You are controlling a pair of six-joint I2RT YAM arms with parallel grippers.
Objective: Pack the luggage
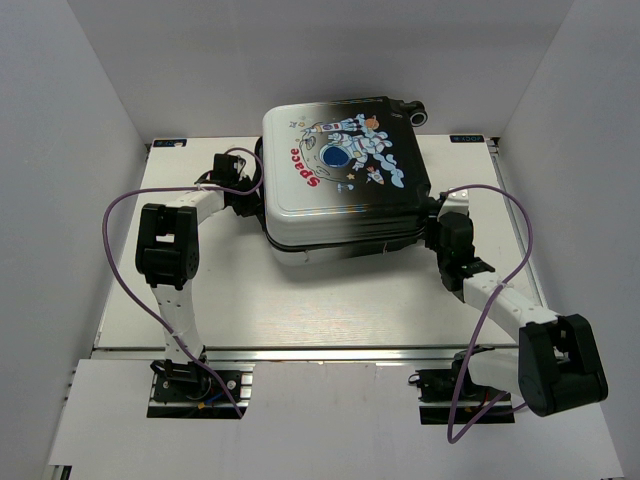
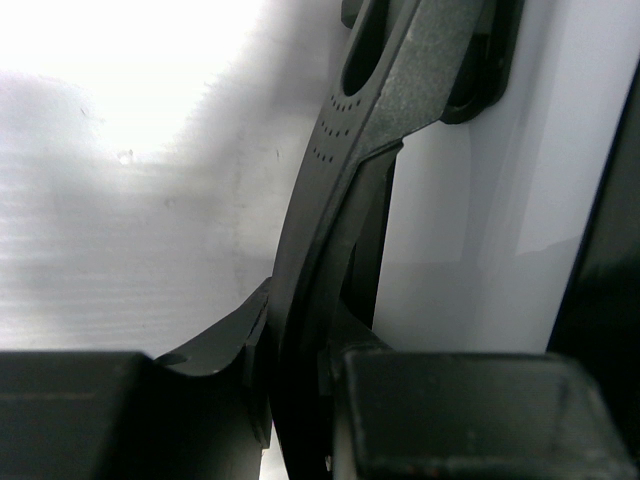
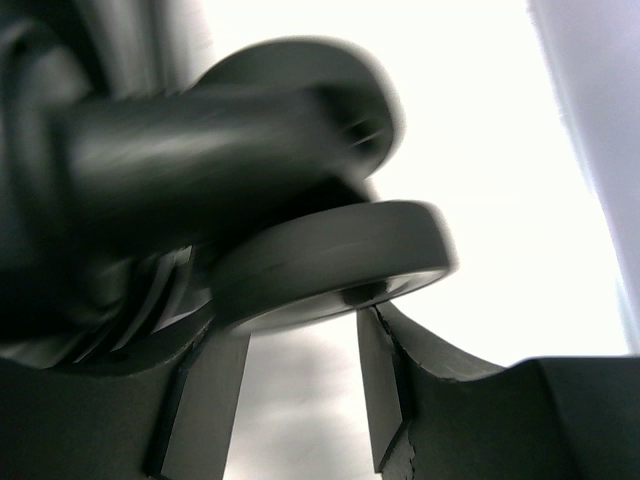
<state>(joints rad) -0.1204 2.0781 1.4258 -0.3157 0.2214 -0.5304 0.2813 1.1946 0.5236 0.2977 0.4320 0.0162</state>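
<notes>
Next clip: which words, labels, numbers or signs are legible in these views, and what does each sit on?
"Space": red letters on the printed shell of the luggage, beside the astronaut cartoon.
Left blue label and right blue label, at the far corners of the table: too small to read.
Left wrist and right wrist views: no text visible.

Red "Space" on the luggage
The one readable word curves along the shell at nine o'clock of the astronaut print (both wrist views show no lettering).
</notes>
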